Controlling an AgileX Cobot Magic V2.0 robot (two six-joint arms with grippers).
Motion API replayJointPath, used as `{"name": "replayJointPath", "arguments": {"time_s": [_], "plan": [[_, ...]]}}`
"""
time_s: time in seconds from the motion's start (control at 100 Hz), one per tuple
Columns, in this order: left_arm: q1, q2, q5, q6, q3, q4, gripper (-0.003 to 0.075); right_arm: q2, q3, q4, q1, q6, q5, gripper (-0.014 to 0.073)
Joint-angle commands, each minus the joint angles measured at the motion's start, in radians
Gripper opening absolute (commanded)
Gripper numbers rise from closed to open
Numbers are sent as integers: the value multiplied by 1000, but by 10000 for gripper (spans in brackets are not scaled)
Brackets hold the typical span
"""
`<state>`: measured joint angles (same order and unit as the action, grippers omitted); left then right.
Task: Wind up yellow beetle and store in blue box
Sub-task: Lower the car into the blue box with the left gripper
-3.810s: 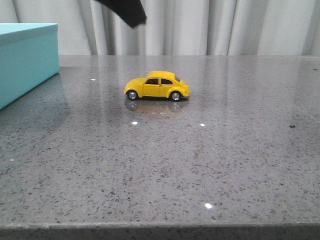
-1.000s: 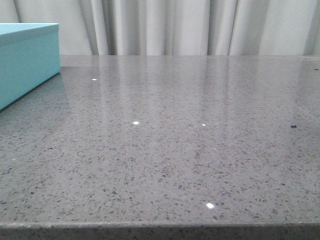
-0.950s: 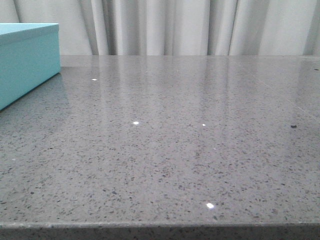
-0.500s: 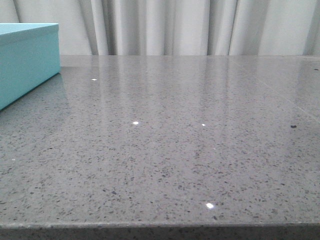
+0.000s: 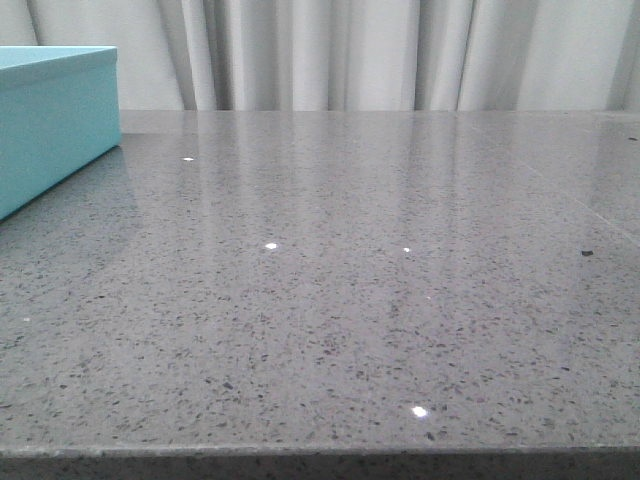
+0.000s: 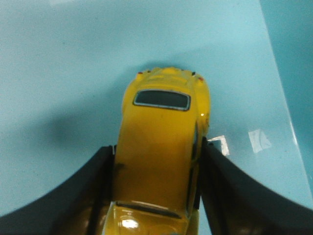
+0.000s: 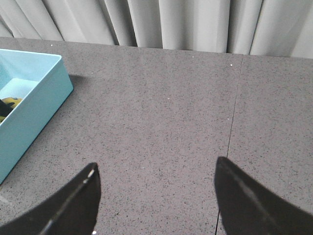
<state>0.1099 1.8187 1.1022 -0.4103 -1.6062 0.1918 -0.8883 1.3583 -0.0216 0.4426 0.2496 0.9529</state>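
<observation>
The left jaws are opening around the yellow beetle (image 6: 159, 156), one dark finger (image 6: 95, 196) beside each flank of the car, which is seen from above in the left wrist view with its roof and one dark window facing the camera. The car is over the pale blue floor of the blue box (image 6: 63, 63), inside its walls; whether the wheels are touching that floor cannot be told. In the right wrist view a small patch of yellow (image 7: 10, 102) is seen inside the same box (image 7: 41, 105), close to its wall. The box is placed at the left edge of the table (image 5: 380, 290), towards the far corner, as is shown in the front view (image 5: 55, 120). The right jaws (image 7: 156, 200) are spread wide apart over the grey speckled table (image 7: 161, 112), with nothing held between them. Pale pleated curtains (image 5: 400, 55) are hung behind the far edge.
</observation>
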Motion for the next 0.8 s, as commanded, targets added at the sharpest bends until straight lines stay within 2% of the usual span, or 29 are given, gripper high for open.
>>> {"name": "replayJointPath", "arguments": {"time_s": [0.0,0.09,0.14,0.41,0.54,0.61,0.68,0.79], "plan": [[1,-50,-21,-1,-29,19,363,7,20,-16,0,-8,-71,496],[1,-50,-17,-1,-31,19,455,7,20,-16,0,-8,-71,496],[1,-50,-13,-1,-33,19,480,7,20,-16,0,-8,-71,496],[1,-64,22,33,-87,34,479,7,20,-16,0,-8,-77,496],[1,-119,9,33,-99,74,410,19,11,-31,0,-28,-85,492],[1,-163,-2,33,-97,97,355,39,-9,-42,0,-30,-96,459],[1,-209,-4,27,-97,127,288,70,-45,-53,0,-30,-119,389],[1,-279,-6,-1,-97,192,179,130,-122,-58,0,-30,-165,223]]}}
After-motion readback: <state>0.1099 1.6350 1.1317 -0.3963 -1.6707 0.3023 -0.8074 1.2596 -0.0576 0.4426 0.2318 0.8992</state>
